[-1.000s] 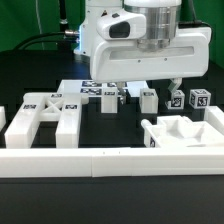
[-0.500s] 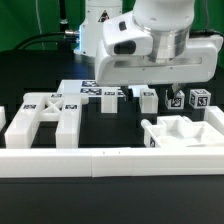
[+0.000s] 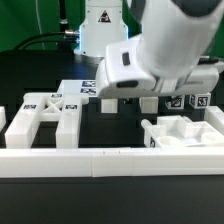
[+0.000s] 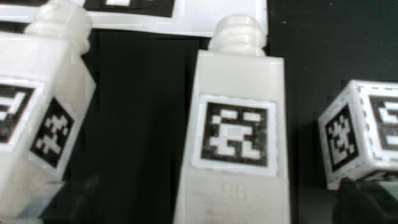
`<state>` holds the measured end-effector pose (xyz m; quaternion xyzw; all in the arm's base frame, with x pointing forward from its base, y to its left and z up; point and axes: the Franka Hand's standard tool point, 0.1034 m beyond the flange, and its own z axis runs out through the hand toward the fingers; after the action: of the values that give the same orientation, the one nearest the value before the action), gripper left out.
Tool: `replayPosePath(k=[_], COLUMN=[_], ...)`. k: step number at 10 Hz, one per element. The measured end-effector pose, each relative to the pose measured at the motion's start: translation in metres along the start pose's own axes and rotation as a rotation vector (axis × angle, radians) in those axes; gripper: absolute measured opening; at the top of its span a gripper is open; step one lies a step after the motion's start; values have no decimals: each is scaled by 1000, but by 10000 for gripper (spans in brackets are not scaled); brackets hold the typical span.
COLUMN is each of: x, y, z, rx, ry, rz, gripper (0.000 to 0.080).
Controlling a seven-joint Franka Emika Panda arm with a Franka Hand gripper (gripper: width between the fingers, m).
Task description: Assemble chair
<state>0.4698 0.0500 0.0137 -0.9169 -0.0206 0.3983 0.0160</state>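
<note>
Wrist view: wide dark stretches either side of middle post (image 4: 237,130), one toward neighbouring post (image 4: 39,110), one toward tagged block (image 4: 365,128). Gripper (image 4: 214,195) spread wide, blurred fingers (image 4: 50,198) flanking middle post; contact not resolvable.

Exterior view: closed off in front by long border rail (image 3: 100,160). Hemmed on exterior view's left by H-shaped frame (image 3: 45,115), on exterior view's right by tray-like frame (image 3: 185,135). Open black table (image 3: 112,128) between the two, running up to post row. Above that row, filled by arm housing (image 3: 150,60). Marker board (image 3: 72,90) lying flat behind.
</note>
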Motion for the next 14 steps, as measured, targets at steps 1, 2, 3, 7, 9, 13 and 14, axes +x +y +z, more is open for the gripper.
replayPosePath(k=[1, 2, 3, 7, 9, 13, 14], x=[1, -5, -5, 0, 0, 0, -2], y=[0, 0, -1, -5, -5, -6, -5], z=[2, 8, 11, 14, 14, -2, -15], rx=[1, 2, 3, -1, -1, -1, 2], ry=[-44, -125, -201, -231, -231, -215, -215], rz=[0, -1, -4, -11, -11, -16, -19], gripper=[649, 649, 649, 626, 445, 284, 284])
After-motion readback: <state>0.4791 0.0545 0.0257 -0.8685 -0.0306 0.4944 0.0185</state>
